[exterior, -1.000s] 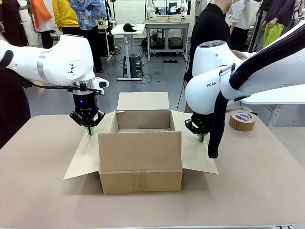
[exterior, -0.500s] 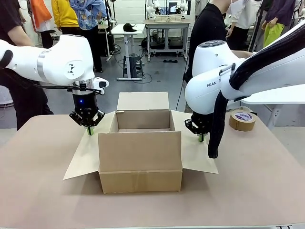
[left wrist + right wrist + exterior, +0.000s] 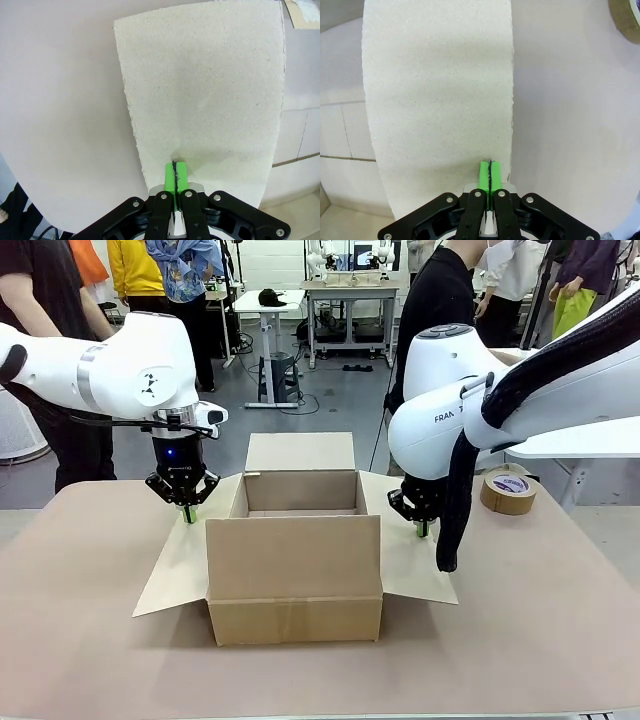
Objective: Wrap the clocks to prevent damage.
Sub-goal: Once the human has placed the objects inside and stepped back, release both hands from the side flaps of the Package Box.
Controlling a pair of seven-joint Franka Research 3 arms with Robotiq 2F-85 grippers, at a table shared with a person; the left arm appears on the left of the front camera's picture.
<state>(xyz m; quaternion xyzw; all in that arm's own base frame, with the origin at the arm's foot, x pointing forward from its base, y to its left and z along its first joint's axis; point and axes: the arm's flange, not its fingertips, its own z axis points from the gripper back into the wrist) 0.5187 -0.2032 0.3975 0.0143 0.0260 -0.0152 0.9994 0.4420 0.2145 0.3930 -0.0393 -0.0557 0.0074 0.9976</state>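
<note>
An open cardboard box stands in the middle of the table between two white robot arms, its flaps spread wide. The left fingers are pressed fully together with nothing between them. Their green tips are set down on the box's left flap near its far end. The right fingers, likewise shut tight and empty, rest their tips on the right flap. Both wrist views bear this out: the pads meet in a thin seam, planted on pale cardboard close to the flap's edge. A roll of brown tape lies on the table well to the right of the box. What can be seen of the box's inside is bare cardboard, and where the clocks themselves are cannot be told.

The box looks light and fairly stiff. Its flaps hinge freely at the crease and would likely spring up if let go (hence, probably, the two arms pinning them flat). On so smooth a table it would probably slide under a one-sided push. Clocks are best reckoned fragile, with glass faces and thin hands. They would be safest taken by the case or rim on opposite sides, never across the face.
</note>
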